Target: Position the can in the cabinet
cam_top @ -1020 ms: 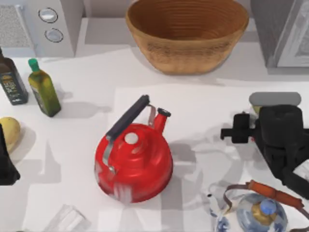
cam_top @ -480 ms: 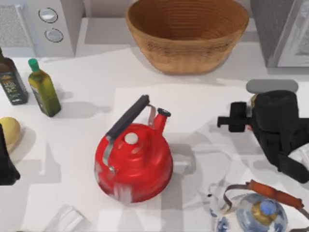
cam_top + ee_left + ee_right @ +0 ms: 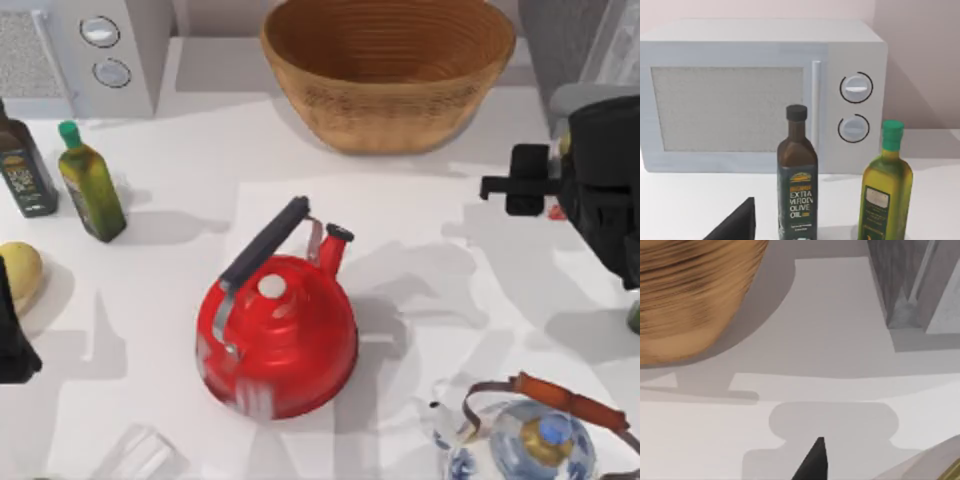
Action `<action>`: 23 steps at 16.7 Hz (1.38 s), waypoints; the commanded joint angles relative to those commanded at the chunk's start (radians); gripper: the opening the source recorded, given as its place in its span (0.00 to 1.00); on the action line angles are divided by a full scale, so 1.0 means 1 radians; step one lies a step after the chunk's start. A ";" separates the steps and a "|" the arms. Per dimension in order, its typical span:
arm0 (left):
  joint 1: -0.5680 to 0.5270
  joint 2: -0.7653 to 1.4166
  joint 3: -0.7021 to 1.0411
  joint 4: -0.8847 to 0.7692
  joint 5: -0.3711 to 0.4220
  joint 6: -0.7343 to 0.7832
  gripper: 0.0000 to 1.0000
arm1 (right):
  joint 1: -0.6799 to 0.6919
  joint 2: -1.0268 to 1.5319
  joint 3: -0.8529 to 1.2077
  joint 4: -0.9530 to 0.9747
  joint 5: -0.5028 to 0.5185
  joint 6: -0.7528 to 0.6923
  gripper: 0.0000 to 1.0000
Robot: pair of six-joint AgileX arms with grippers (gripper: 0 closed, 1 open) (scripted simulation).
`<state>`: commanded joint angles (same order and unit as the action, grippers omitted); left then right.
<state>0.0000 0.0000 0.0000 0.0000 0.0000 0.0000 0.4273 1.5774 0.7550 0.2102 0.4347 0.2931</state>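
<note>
My right gripper (image 3: pixel 572 178) hovers at the table's right side, just in front of the cabinet (image 3: pixel 575 60), which has a speckled grey side panel and a white framed door. The gripper is shut on the can. The arm hides most of the can, leaving a small red-marked sliver (image 3: pixel 556 211) in the top view. In the right wrist view the can's pale side with a gold edge (image 3: pixel 940 466) sits beside a dark fingertip (image 3: pixel 815 462), and the cabinet (image 3: pixel 900 285) lies ahead. My left gripper (image 3: pixel 10 340) is parked at the left edge.
A wicker basket (image 3: pixel 388 70) stands at the back centre, left of the cabinet. A red kettle (image 3: pixel 278 335) sits mid-table and a blue-white teapot (image 3: pixel 530 440) at the front right. The white microwave (image 3: pixel 110 50) and two oil bottles (image 3: pixel 90 180) are at the back left.
My right arm has moved toward the back right, closer to the cabinet, taking the can with it. The left arm and the other objects have not moved.
</note>
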 joint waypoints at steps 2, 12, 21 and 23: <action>0.000 0.000 0.000 0.000 0.000 0.000 1.00 | 0.013 -0.086 0.021 -0.086 0.003 -0.011 0.00; 0.000 0.000 0.000 0.000 0.000 0.000 1.00 | 0.035 -0.179 0.031 -0.150 -0.015 -0.036 0.00; 0.000 0.000 0.000 0.000 0.000 0.000 1.00 | -0.102 -0.594 -0.202 -0.168 -0.139 -0.112 0.00; 0.000 0.000 0.000 0.000 0.000 0.000 1.00 | -0.150 -0.740 -0.284 -0.174 -0.183 -0.139 0.00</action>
<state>0.0000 0.0000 0.0000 0.0000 0.0000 0.0000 0.2769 0.8369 0.4706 0.0363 0.2515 0.1541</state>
